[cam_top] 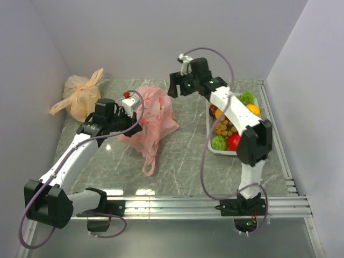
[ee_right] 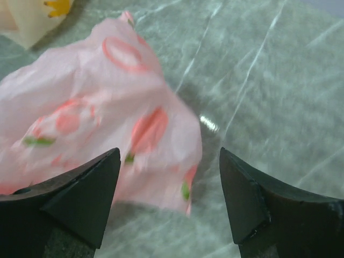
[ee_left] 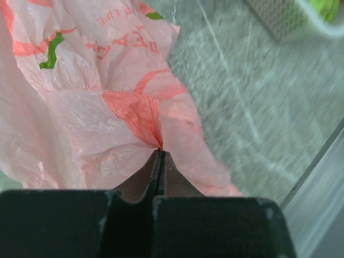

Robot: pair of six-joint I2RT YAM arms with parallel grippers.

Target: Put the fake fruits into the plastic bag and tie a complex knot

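Observation:
The pink plastic bag lies crumpled on the marble table, a handle loop trailing toward the near edge. My left gripper is at the bag's left side, shut on a pinched fold of the plastic bag. In the left wrist view the left gripper has its tips pressed together on the film. My right gripper hangs open above the bag's far right corner. In the right wrist view the right gripper holds nothing, with the plastic bag below. The fake fruits fill the white basket at right.
A pale orange knotted bag sits at the far left corner. The white basket stands under the right arm near the table's right rail. A metal rail runs along the near edge.

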